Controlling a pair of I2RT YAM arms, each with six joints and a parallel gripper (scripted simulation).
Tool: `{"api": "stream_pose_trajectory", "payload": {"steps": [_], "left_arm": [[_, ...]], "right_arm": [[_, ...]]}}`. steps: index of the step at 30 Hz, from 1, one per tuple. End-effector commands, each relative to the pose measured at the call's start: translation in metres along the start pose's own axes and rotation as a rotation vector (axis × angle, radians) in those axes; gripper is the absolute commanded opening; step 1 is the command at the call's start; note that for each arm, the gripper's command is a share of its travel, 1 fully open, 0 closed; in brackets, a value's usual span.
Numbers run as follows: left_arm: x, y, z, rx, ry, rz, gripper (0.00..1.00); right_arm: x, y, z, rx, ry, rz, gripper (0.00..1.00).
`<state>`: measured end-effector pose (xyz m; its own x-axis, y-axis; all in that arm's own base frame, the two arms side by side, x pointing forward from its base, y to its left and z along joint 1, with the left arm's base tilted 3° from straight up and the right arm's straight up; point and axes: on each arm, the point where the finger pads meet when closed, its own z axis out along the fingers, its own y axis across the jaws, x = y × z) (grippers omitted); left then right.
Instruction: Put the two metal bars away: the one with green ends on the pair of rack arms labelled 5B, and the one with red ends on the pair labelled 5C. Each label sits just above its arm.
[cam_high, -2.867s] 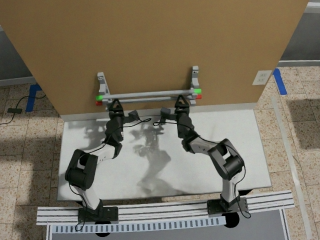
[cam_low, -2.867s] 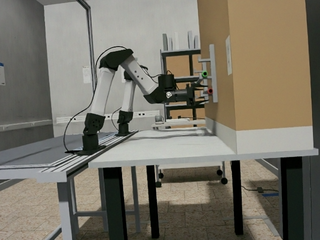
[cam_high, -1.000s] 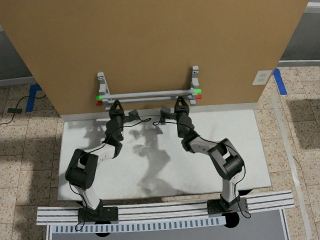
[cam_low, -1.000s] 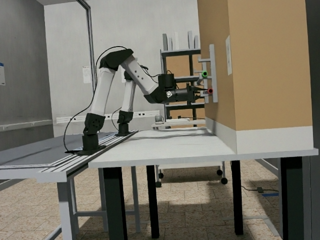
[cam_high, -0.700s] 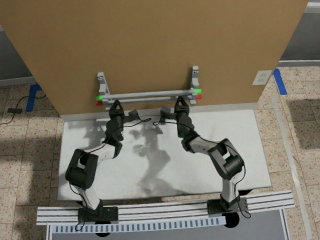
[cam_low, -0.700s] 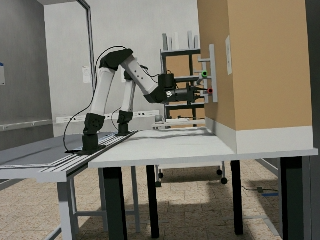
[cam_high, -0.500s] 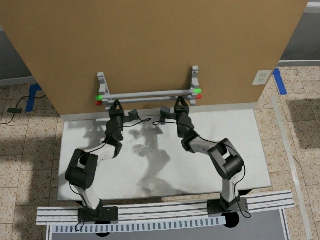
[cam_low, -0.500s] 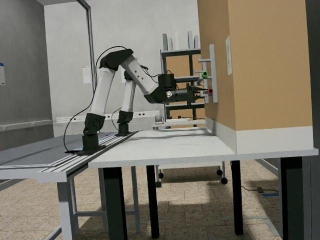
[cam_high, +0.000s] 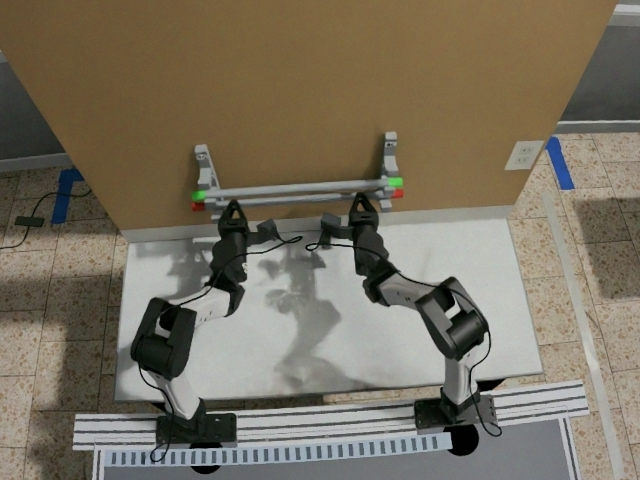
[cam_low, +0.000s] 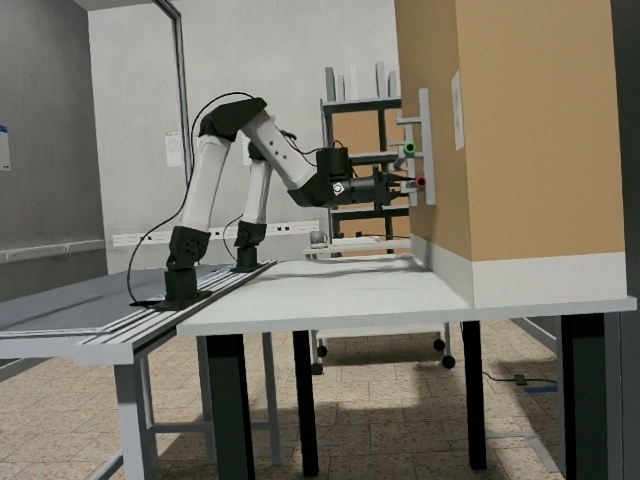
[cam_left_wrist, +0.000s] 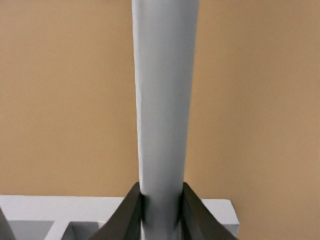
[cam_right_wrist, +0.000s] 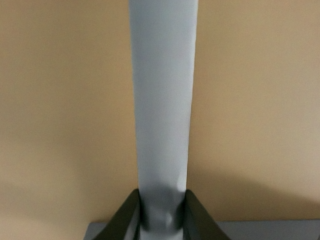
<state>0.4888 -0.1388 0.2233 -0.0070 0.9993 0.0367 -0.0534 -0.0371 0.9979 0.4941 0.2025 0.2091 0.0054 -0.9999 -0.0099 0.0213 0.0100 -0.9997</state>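
Observation:
The bar with green ends (cam_high: 294, 188) (cam_low: 409, 148) lies level across a pair of rack arms, above and in front of the other bar. The bar with red ends (cam_high: 294, 199) (cam_low: 420, 181) (cam_left_wrist: 162, 100) (cam_right_wrist: 162, 100) is level at the lower pair, close to the wall; whether it rests on those arms is hard to tell. My left gripper (cam_high: 233, 204) (cam_left_wrist: 160, 191) is shut on the red-ended bar near its left end. My right gripper (cam_high: 360, 196) (cam_right_wrist: 162, 199) is shut on the same bar near its right end. The rack labels cannot be read clearly.
The left rack upright (cam_high: 205, 167) (cam_left_wrist: 25, 204) and right rack upright (cam_high: 390, 155) (cam_low: 427, 118) (cam_right_wrist: 265, 230) stand on the brown wall (cam_high: 294, 103), just outside the grippers. The green-ended bar is close above both grippers. The white table (cam_high: 403, 335) lies below.

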Motion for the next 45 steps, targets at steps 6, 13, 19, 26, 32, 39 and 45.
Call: {"api": "stream_pose_trajectory", "payload": {"steps": [6, 13, 19, 26, 32, 39, 45], "left_arm": [[-0.003, -0.004, -0.007, 0.017, -0.012, 0.000, 0.00], [-0.003, -0.001, -0.007, 0.017, -0.012, 0.000, 0.00], [-0.003, 0.003, -0.007, 0.017, -0.012, 0.000, 0.00], [-0.003, 0.007, -0.007, 0.017, -0.012, 0.000, 0.00], [-0.003, 0.013, -0.007, 0.017, -0.012, 0.000, 0.00], [-0.003, 0.020, -0.007, 0.017, -0.012, 0.000, 0.00], [-0.003, 0.025, -0.007, 0.017, -0.012, 0.000, 0.00]], "right_arm": [[-0.002, 0.009, -0.005, -0.025, -0.004, -0.016, 0.00], [-0.002, 0.006, -0.005, -0.025, -0.004, -0.016, 0.00], [-0.002, 0.002, -0.005, -0.025, -0.004, -0.016, 0.00], [-0.002, -0.002, -0.005, -0.025, -0.004, -0.016, 0.00], [-0.002, -0.008, -0.005, -0.025, -0.004, -0.016, 0.00], [-0.002, -0.015, -0.005, -0.025, -0.004, -0.016, 0.00], [-0.002, -0.020, -0.004, -0.025, -0.004, -0.016, 0.00]]}}
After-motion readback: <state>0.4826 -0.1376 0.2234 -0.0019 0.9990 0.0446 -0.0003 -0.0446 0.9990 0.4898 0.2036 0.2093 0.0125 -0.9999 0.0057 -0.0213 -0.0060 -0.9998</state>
